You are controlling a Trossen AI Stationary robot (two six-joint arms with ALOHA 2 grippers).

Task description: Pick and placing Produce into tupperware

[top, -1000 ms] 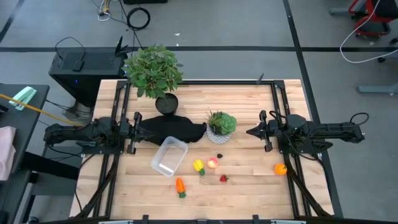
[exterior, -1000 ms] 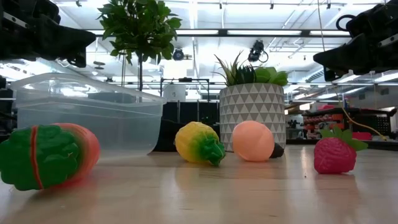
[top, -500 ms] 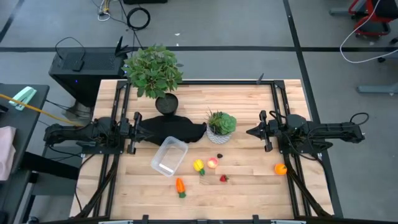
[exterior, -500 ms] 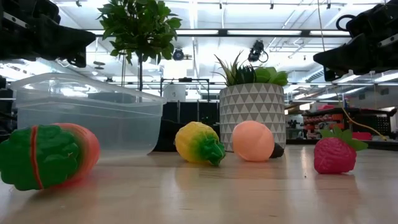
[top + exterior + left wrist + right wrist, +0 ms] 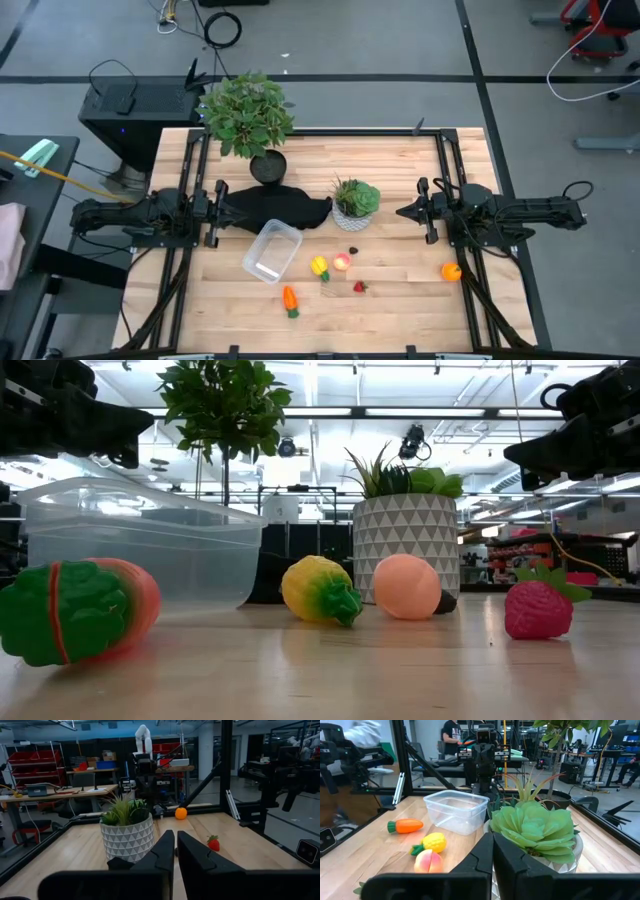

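We list: tupperware (image 5: 272,251) empty, mid-bench (image 5: 400,300); carrot (image 5: 290,299), yellow piece (image 5: 319,266), pink fruit (image 5: 342,262), strawberry (image 5: 360,287) beside it; orange (image 5: 452,270) apart. Left tool (image 5: 228,208) and right tool (image 5: 403,212) pressed together, holding nothing.

Tupperware (image 5: 272,251) sits left of centre on the tabletop (image 5: 400,290), nothing in it. Carrot (image 5: 289,299) just in front of it. Pineapple piece (image 5: 319,266) and peach (image 5: 342,262) side by side to its right; strawberry (image 5: 360,287) in front of those. Orange (image 5: 451,270) well apart, far right. Patterned pot (image 5: 354,203) behind the peach; leafy plant (image 5: 249,117) at rear left.
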